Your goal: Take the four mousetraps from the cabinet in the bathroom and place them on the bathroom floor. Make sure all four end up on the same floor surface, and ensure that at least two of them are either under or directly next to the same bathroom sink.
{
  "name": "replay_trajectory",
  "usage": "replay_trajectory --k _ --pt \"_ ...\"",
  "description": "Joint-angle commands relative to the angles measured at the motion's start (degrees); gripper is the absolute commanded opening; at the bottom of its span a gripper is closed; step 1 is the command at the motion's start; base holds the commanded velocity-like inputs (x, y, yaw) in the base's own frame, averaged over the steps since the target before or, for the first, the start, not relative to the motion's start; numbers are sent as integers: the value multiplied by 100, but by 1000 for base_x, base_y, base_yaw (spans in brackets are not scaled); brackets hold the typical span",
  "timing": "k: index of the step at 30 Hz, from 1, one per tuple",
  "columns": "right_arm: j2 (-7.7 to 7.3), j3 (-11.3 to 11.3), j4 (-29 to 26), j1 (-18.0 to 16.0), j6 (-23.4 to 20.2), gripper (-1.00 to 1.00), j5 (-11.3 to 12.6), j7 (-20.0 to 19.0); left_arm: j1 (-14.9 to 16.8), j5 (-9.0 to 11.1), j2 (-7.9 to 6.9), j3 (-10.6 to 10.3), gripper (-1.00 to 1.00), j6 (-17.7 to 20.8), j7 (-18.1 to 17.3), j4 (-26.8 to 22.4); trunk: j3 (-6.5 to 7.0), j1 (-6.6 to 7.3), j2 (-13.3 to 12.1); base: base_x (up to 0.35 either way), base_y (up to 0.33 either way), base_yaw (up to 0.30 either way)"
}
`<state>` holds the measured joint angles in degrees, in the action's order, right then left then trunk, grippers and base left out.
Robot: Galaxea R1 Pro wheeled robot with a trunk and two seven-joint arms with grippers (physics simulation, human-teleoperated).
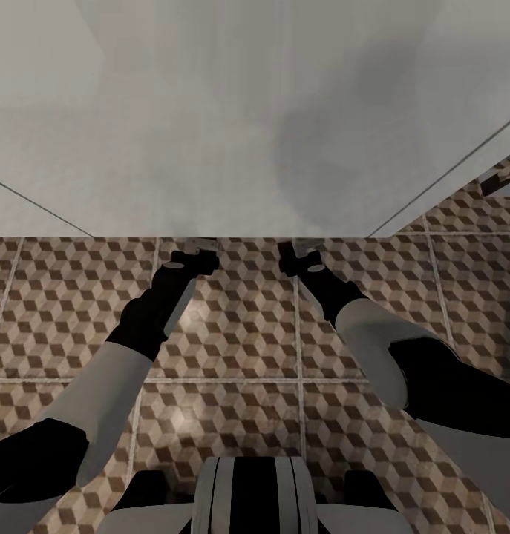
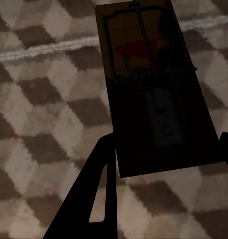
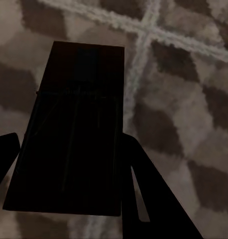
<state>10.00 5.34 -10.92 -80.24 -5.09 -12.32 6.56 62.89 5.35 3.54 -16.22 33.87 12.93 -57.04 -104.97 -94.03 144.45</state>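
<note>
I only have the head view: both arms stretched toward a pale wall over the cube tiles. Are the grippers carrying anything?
Observer: Yes. In the left wrist view a mousetrap sits between the left gripper fingers, above the patterned bathroom floor.
Operator: Which face of it is toward the camera?
Observer: The one with the wire parts and the red mark.
Operator: And the right gripper?
Observer: The right gripper holds a second mousetrap, very dark in its wrist view; only faint wire lines show on it.
Operator: What lies under that one?
Observer: Tile, with a crossing of pale grout lines just past the trap's far end.
</note>
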Motion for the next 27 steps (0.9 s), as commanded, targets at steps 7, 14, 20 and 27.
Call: replay_trajectory --k 7,14,20,27 --pt "0 37 6 -1 -45 -100 -27 20 3 48 30 -13 -100 23 43 -54 -3 1 1 0 0 0" --pt "0 37 3 -1 -45 -100 -30 20 -23 54 33 -13 -100 23 43 -40 -3 1 1 0 0 0" --pt "0 37 -5 -1 -45 -100 -32 20 -77 54 33 -13 -100 23 43 -24 -3 1 1 0 0 0" --pt "0 37 -6 -1 -45 -100 -30 20 -89 54 40 -24 -100 23 40 53 -3 1 1 0 0 0"
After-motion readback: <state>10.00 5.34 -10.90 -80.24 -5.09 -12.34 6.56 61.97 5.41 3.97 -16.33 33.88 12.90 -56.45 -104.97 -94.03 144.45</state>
